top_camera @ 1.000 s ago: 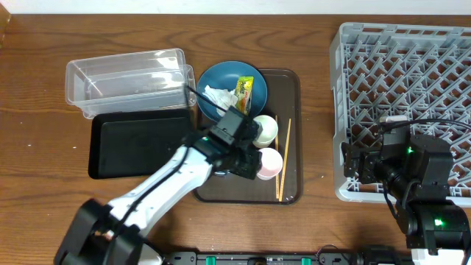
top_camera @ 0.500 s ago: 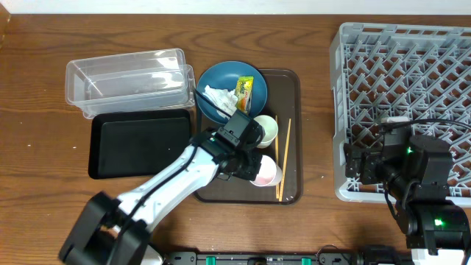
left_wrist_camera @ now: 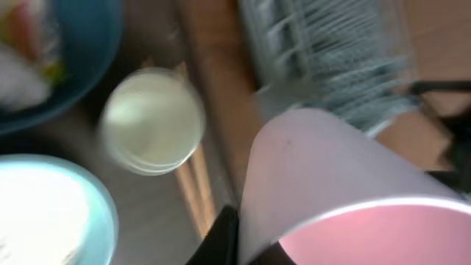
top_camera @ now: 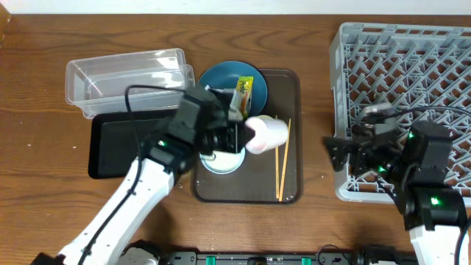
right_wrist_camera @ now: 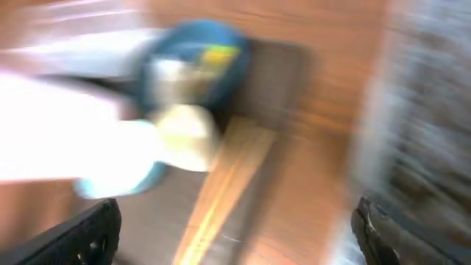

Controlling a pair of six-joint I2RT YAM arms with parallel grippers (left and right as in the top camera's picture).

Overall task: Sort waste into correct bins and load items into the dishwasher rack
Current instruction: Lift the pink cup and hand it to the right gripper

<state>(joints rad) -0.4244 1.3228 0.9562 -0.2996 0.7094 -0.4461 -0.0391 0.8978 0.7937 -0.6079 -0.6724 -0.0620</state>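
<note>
Pink cup [top_camera: 265,133] clamped in left tool [top_camera: 246,137], over tray [top_camera: 291,188]

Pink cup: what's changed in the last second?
The left claw shut on the pink cup and lifted it off the brown tray, tipped sideways. The right claw, open, swung left. The blue bowl, chopsticks and rack stayed put.

**Operator:** Left arm status?

**Technician:** Left arm [top_camera: 140,188] reaches forward and toward its right. The wrist is turned so the left gripper [top_camera: 245,136] points sideways. Jaws clamped on the pink cup [top_camera: 266,132], which lies tipped on its side just ahead of the fingertips.

**Operator:** Right arm status?

**Technician:** Right arm [top_camera: 427,169] is folded near its base. The right gripper [top_camera: 333,153] points toward its left, jaws spread fully apart.
</note>
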